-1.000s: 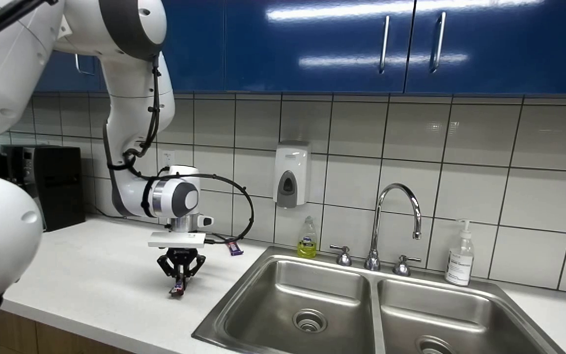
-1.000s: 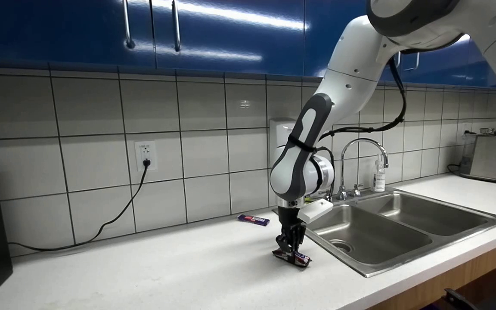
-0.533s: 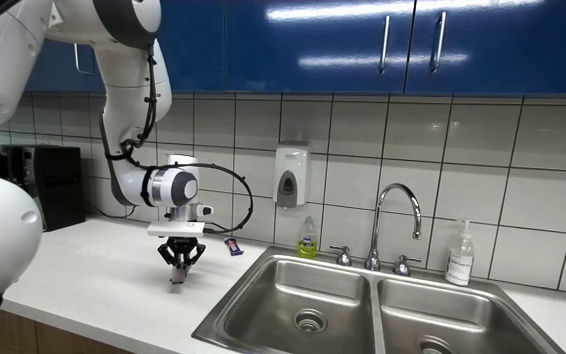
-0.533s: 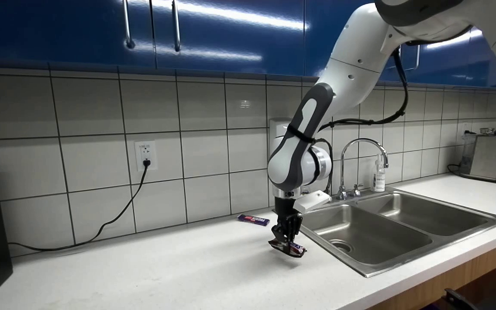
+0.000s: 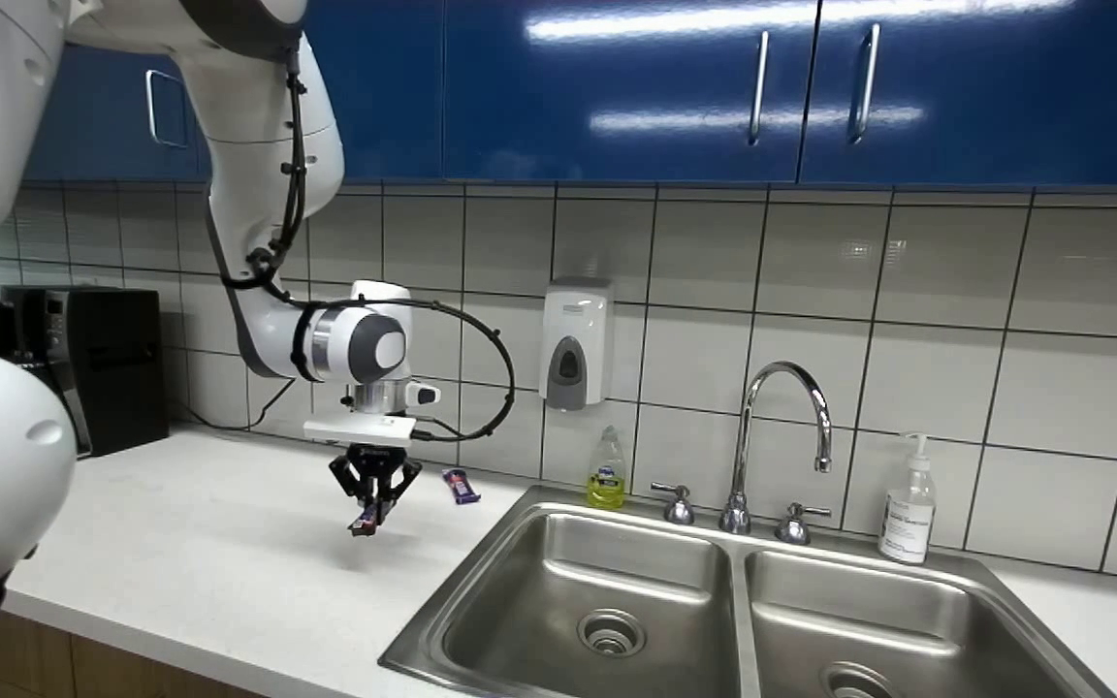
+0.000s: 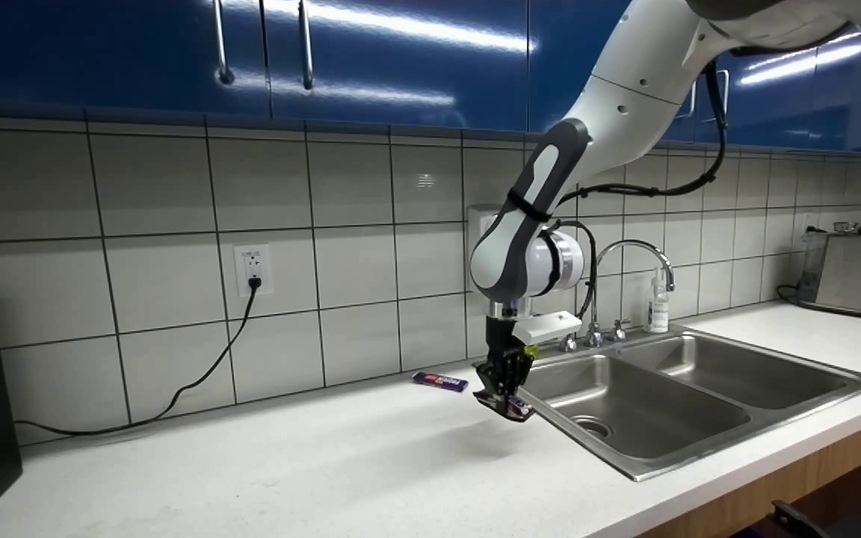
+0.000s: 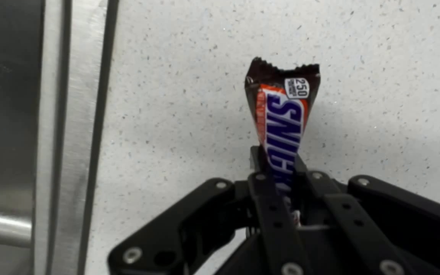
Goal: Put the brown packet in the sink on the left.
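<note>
a purple bar [image 6: 440, 382] lies on the bench [image 6: 251, 463]; soap [image 5: 606, 475] stands at the back of the sink [image 5: 462, 586], its rim between the packet [image 7: 283, 114] and nearer basin [image 7: 10, 95]. gripped in the hand [image 7: 279, 160], the packet hangs over the bench, long axis roughly parallel to that rim, one crimped end towards the bench's front. both are higher than a second ago.

You are in a kitchen area: in both exterior views a steel double sink [image 5: 741, 611] sits in the white counter [image 5: 190, 543] at the right, a tap [image 5: 742, 441] at its far edge; behind, a tiled wall [image 5: 694, 359] bearing a dispenser [image 5: 575, 320] runs beneath blue cupboards [image 5: 655, 78].
</note>
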You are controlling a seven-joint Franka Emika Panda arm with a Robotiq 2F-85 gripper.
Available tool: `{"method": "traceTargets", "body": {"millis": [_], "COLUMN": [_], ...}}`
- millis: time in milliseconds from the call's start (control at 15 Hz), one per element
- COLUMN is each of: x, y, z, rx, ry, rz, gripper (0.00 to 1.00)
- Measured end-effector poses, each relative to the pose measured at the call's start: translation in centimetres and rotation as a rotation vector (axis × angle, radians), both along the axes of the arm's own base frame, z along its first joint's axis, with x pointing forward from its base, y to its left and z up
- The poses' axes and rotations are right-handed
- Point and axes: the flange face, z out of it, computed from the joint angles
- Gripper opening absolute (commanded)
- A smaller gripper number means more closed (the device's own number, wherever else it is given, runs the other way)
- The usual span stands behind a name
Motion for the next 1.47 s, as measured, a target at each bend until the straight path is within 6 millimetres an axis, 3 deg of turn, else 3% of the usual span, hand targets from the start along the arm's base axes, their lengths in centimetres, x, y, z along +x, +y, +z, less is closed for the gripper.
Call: {"method": "traceTargets", "body": {"millis": [200,467,933,1200,1467], "x": [0.6,0.9,0.0,-0.5,-0.4], "y": [-3.7,-10.3,-21.4,-25.7,-29.0], "z": [0.4,0.7,0.8,0.0,-2.2], "rx": [0.025,0.051,0.065,0.069,0.071], "ry": [-0.003,-0.012,-0.044,-0.068,-0.083], "rz": [-0.110,-0.280,-0.545,-0.655,-0.742], "gripper": [0.04,0.04,0.04,0.04,0.04]}}
